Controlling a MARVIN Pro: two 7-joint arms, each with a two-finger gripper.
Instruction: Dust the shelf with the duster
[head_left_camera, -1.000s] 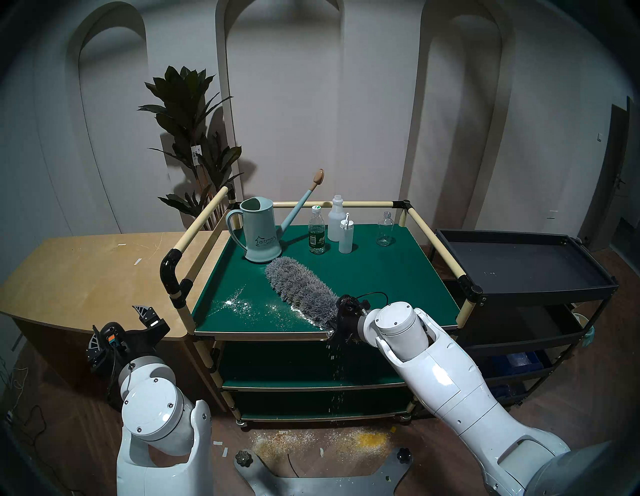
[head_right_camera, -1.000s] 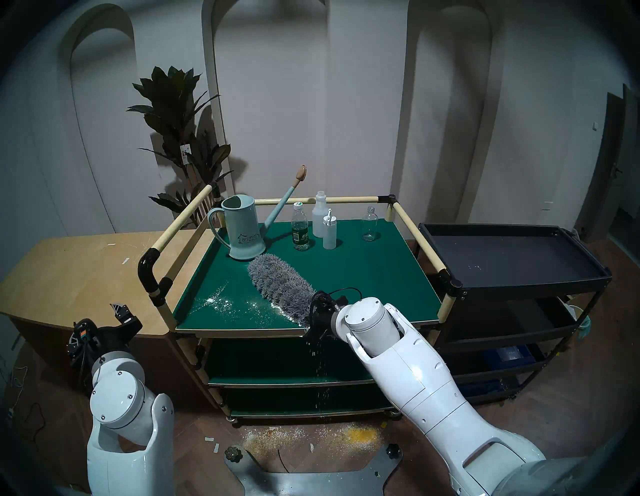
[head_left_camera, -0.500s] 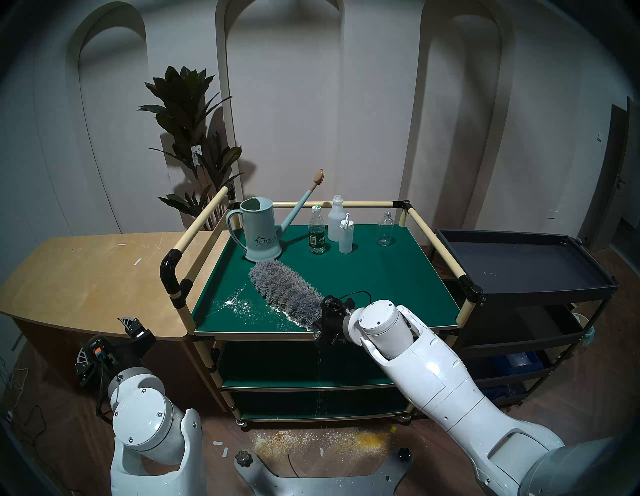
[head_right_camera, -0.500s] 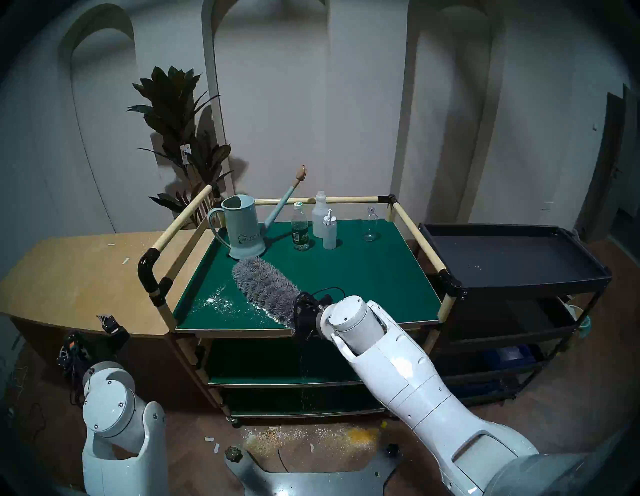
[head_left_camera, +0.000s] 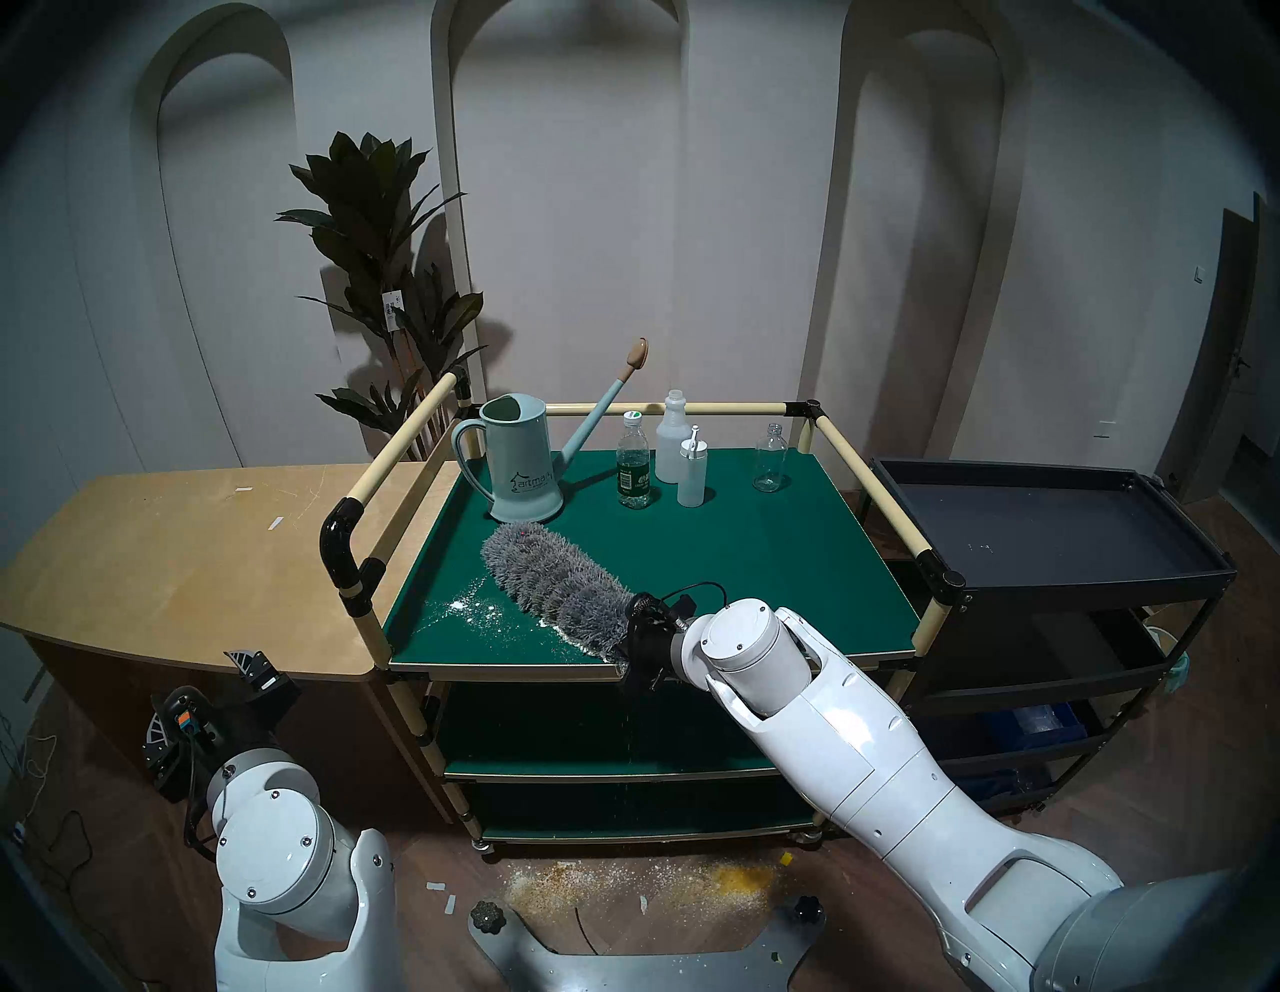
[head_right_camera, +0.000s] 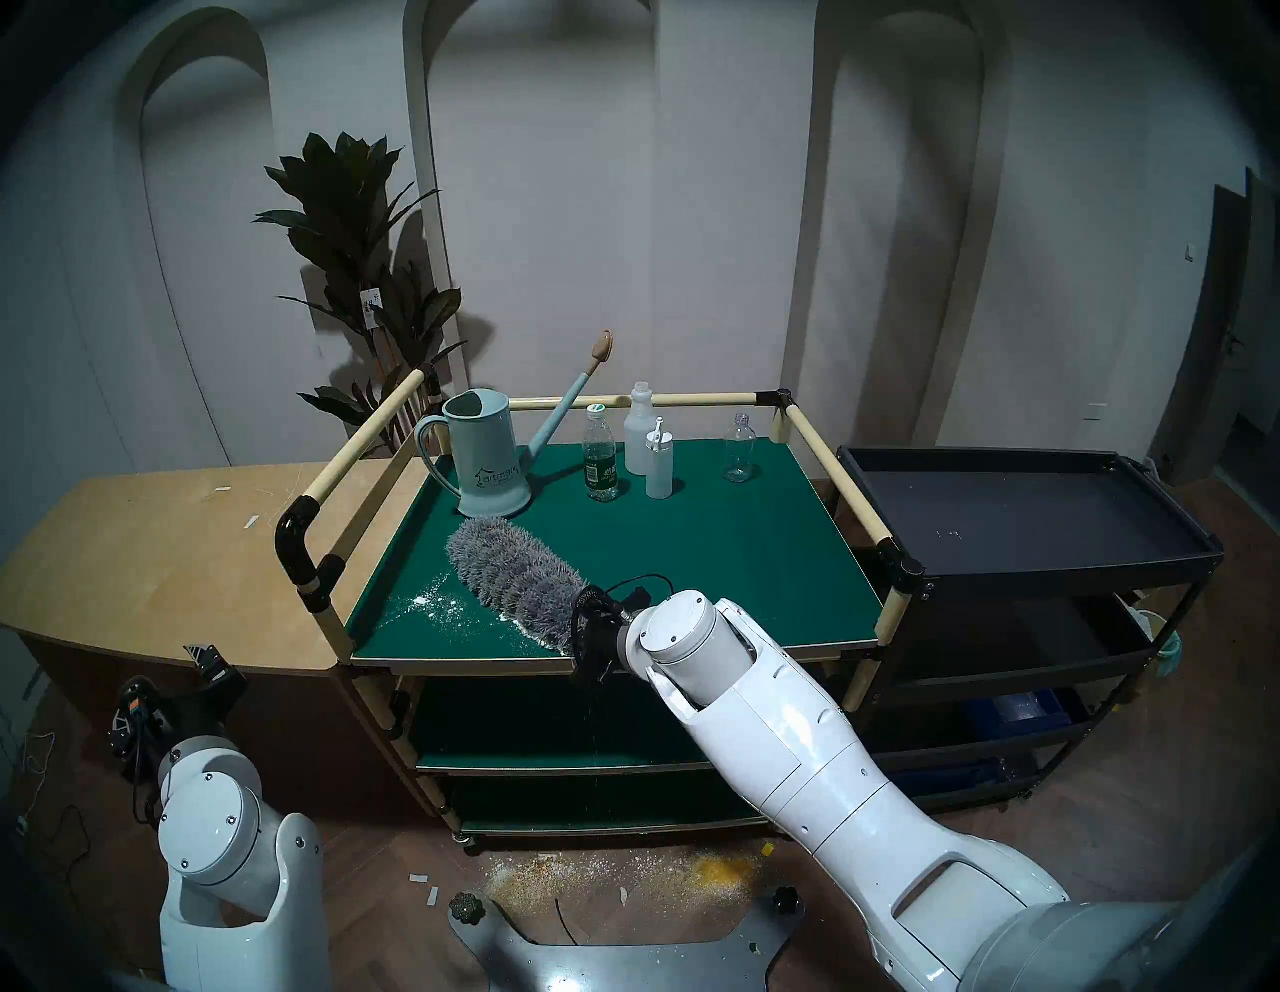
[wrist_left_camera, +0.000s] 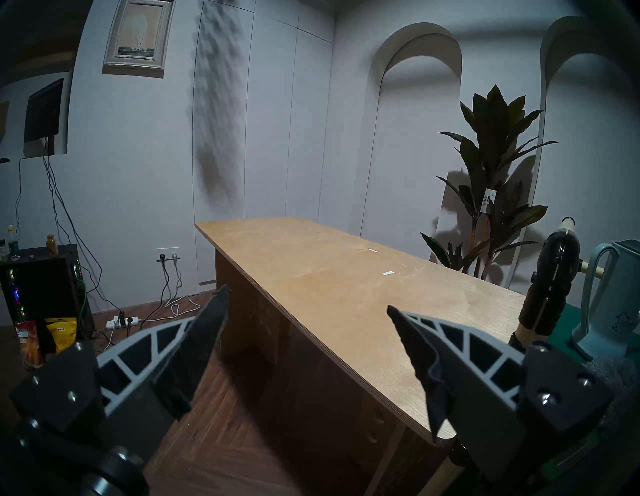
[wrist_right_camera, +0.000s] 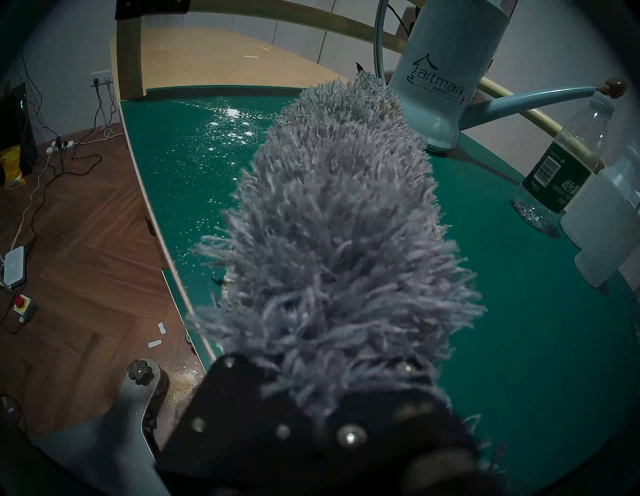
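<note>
The grey fluffy duster (head_left_camera: 554, 589) (head_right_camera: 516, 578) (wrist_right_camera: 339, 225) lies flat on the dark-green shelf (head_left_camera: 762, 568) (head_right_camera: 727, 554) (wrist_right_camera: 519, 329), slanting from the front edge up-left toward the watering can. My right gripper (head_left_camera: 641, 648) (head_right_camera: 589, 637) (wrist_right_camera: 332, 398) is shut on the duster's handle at the shelf's front edge; fluff hides the handle and part of the fingers. White powder (head_left_camera: 471, 609) (head_right_camera: 436, 603) (wrist_right_camera: 228, 117) lies just left of the duster head. My left gripper (head_left_camera: 201, 693) (wrist_left_camera: 307, 298) hangs open and empty, above table height in front of the plywood table.
At the shelf's back stand a pale-blue watering can (head_left_camera: 519, 464), a green-labelled bottle (head_left_camera: 634, 464), white bottles (head_left_camera: 682, 457) and a clear bottle (head_left_camera: 769, 461). Cream rails (head_left_camera: 402, 443) border the shelf. A black tray cart (head_left_camera: 1039, 526) stands right, a plywood table (head_left_camera: 173, 554) left. Spilled powder (head_left_camera: 644, 880) covers the floor.
The right arm has swept the duster leftward along the shelf toward the white powder, with grains falling off the front edge. The left arm has sunk lower and further left.
</note>
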